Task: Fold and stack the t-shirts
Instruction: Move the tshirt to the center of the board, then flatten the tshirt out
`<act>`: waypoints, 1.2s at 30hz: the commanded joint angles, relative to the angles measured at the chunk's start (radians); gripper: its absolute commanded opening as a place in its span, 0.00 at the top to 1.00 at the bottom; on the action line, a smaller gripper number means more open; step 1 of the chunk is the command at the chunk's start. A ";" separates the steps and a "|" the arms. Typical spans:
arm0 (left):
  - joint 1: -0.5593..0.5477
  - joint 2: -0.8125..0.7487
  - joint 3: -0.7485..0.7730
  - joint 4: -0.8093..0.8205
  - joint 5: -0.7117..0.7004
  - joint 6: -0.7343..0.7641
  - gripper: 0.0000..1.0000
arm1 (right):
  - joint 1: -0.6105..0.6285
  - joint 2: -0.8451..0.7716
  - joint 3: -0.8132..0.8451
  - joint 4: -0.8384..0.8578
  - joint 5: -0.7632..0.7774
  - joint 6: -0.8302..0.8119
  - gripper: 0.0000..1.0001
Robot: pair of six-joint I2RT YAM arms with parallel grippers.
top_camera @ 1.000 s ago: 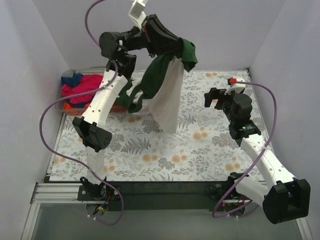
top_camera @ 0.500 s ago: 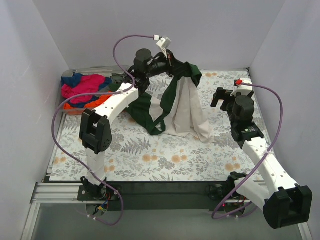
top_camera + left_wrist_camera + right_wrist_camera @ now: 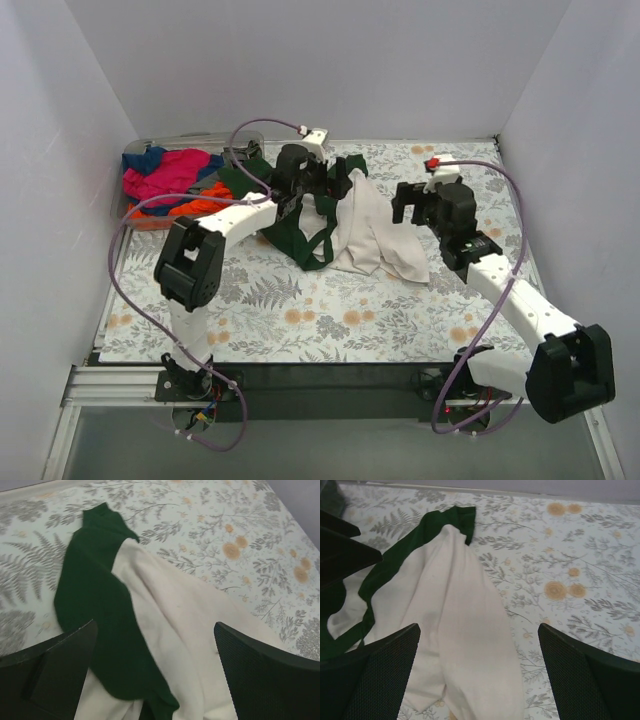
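Note:
The cream t-shirt (image 3: 370, 235) with dark green sleeves (image 3: 300, 235) lies crumpled on the floral table, near the middle and towards the back. My left gripper (image 3: 336, 190) hovers just over its far end. It is open, and in the left wrist view the cloth (image 3: 165, 615) lies loose below the spread fingers (image 3: 270, 675), with my left gripper (image 3: 160, 680) holding nothing. My right gripper (image 3: 402, 206) is at the shirt's right edge, also open. The right wrist view shows cream cloth (image 3: 460, 620) under my right gripper (image 3: 480, 680). The other t-shirts (image 3: 168, 178), magenta, orange and blue, are heaped at the back left.
The heap of coloured shirts sits in a clear bin (image 3: 135, 216) against the left wall. Grey walls close the table on the left, back and right. Floral tabletop (image 3: 350, 310) shows in front of the cream shirt.
My left arm came down from high up, laid the cream shirt on the table and opened, letting it go. My right gripper moved left towards the shirt.

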 commanded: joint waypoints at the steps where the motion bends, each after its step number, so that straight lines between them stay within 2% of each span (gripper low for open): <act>1: 0.002 -0.259 -0.110 0.076 -0.246 0.014 0.05 | 0.078 0.064 0.089 0.060 -0.047 -0.039 0.07; 4: 0.001 -0.345 -0.289 0.070 -0.383 -0.058 0.05 | 0.141 0.134 0.145 0.065 -0.070 -0.059 0.07; 8: 0.001 -0.394 -0.489 0.047 -0.445 -0.172 0.05 | 0.190 0.222 0.203 0.071 -0.139 -0.062 0.07; 10: -0.001 -0.404 -0.530 0.050 -0.451 -0.190 0.06 | 0.196 0.269 0.237 0.079 -0.159 -0.062 0.07; 15: -0.001 -0.355 -0.561 0.038 -0.443 -0.209 0.11 | 0.202 0.365 0.307 0.083 -0.251 -0.058 0.07; 21: -0.002 -0.364 -0.597 0.012 -0.451 -0.238 0.13 | 0.208 0.480 0.376 0.080 -0.282 -0.062 0.08; 27: -0.002 -0.370 -0.649 0.041 -0.356 -0.287 0.16 | 0.225 0.599 0.451 0.057 -0.282 -0.070 0.08; 32: -0.002 -0.359 -0.664 0.036 -0.316 -0.309 0.28 | 0.233 0.672 0.490 0.031 -0.247 -0.081 0.10; 36: -0.002 -0.373 -0.693 0.039 -0.301 -0.325 0.31 | 0.237 0.701 0.510 0.004 -0.241 -0.087 0.12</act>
